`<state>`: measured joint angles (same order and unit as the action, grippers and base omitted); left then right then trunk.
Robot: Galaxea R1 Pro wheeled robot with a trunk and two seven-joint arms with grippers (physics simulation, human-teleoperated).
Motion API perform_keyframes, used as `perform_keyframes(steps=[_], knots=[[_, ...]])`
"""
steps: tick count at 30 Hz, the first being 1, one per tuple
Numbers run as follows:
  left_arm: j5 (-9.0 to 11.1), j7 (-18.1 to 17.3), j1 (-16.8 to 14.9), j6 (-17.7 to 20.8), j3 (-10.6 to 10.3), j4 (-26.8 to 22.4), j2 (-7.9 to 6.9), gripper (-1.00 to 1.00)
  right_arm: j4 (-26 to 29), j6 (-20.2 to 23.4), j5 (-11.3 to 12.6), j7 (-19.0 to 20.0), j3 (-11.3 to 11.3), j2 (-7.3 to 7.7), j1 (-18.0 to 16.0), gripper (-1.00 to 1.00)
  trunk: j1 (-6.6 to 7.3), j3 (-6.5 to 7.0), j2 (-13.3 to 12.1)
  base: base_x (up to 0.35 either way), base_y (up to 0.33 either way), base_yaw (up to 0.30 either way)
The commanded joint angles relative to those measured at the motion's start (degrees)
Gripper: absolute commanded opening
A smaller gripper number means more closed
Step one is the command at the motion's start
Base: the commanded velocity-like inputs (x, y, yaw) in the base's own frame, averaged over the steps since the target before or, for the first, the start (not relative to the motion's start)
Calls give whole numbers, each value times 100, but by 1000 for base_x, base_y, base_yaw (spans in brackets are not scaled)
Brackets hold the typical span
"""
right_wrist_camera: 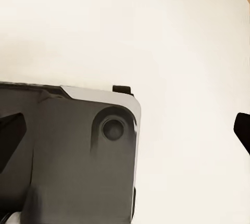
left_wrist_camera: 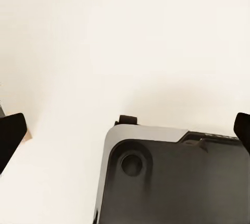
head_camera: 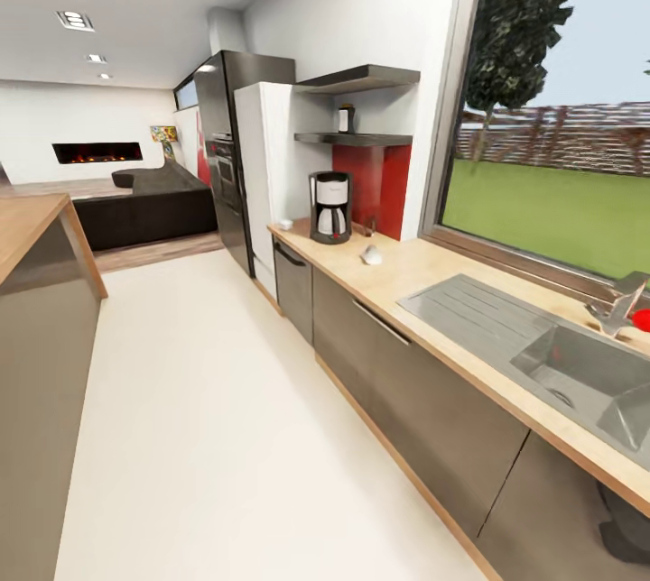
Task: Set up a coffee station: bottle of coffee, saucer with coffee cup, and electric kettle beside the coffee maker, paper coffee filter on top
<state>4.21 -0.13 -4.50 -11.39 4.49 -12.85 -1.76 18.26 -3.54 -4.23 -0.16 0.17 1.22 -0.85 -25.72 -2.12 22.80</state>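
Note:
The coffee maker [head_camera: 330,207] stands at the far end of the countertop [head_camera: 433,270], against the red wall panel. Above it, the bottle of coffee [head_camera: 346,118] stands on the lower dark kitchen shelf [head_camera: 354,139]. A small white object [head_camera: 371,254] lies on the counter in front of the machine, and another [head_camera: 285,224] lies to its left. Both are too small to tell apart as cup, saucer or filter. The electric kettle is out of view. My left gripper [left_wrist_camera: 125,133] and right gripper [right_wrist_camera: 126,130] hang open over the pale floor, with nothing between their fingers.
A steel sink [head_camera: 578,373] with a faucet [head_camera: 618,306] and a red object [head_camera: 641,319] is set into the near counter. A white fridge [head_camera: 262,175] and dark oven column stand beyond. A wooden-topped island [head_camera: 36,292] is at the left, across the pale floor [head_camera: 208,419]. My dark base [left_wrist_camera: 172,177] is below the grippers.

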Motion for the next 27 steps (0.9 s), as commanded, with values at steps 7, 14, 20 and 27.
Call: perform_keyframes(steps=[7, 14, 20, 27], knots=[[41, -5, -7, -24, 0, 10, -5, 100, -5, -15, -51, -9, -6, 1, -6, 100, -6, -13, 11, 329, 44, 0], [37, -5, -4, -29, 0, 11, -8, 100, -7, -15, -46, -10, -8, 1, -4, 100, -6, -13, 11, 335, 3, 0], [38, -5, -7, -30, 0, 11, -8, 100, -7, -15, -45, -10, -16, 1, -4, 100, -6, -13, 11, 337, 0, 0], [38, -5, -4, -30, 0, 11, -8, 100, -7, -15, -45, -15, -24, 1, -4, 100, -6, -13, 11, 337, 12, 0]])
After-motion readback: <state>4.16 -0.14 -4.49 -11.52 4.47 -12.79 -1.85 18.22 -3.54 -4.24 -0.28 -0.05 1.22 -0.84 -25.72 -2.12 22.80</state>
